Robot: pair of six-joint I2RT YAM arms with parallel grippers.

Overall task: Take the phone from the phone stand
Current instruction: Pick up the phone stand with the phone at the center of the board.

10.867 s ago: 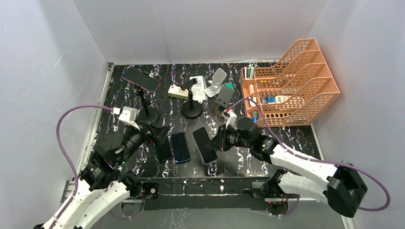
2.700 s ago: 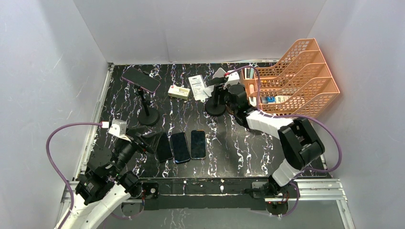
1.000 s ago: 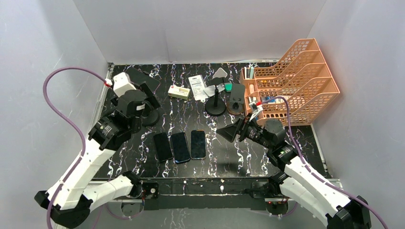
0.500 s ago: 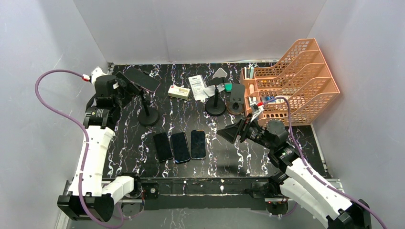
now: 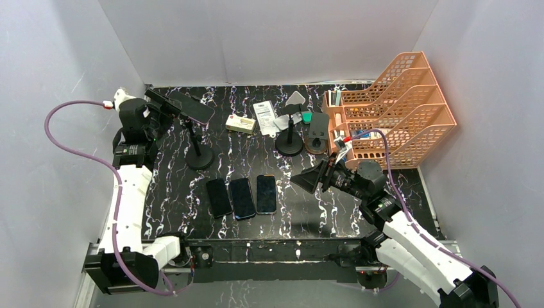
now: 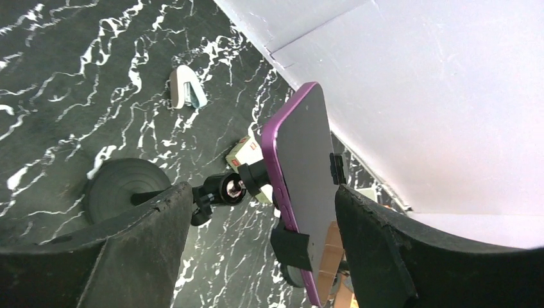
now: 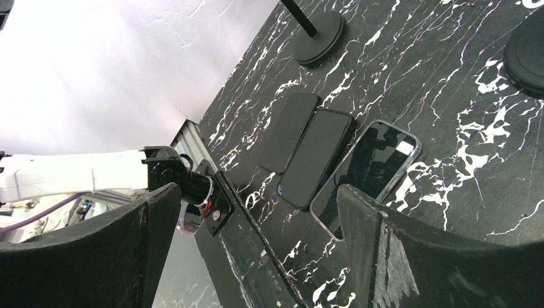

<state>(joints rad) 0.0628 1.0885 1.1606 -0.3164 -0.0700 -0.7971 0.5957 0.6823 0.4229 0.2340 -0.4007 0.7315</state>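
Observation:
A phone in a purple case (image 5: 190,106) sits clamped on a black phone stand (image 5: 198,154) at the back left. In the left wrist view the phone (image 6: 300,186) stands edge-on between my fingers, held by the stand's clamp (image 6: 296,244). My left gripper (image 5: 161,102) is open, its fingers either side of the phone's left end, touching nothing I can see. My right gripper (image 5: 306,180) is open and empty, hovering over the table right of the three flat phones.
Three phones (image 5: 243,196) lie side by side in the middle front, also in the right wrist view (image 7: 333,167). A second, empty stand (image 5: 289,142) stands at the back centre. An orange file rack (image 5: 391,109) fills the back right. Small boxes (image 5: 241,123) lie near the back.
My left arm has swung up from the front left to the back left and brought its open gripper around the clamped phone. The right arm pulled back from the centre stand and now holds still.

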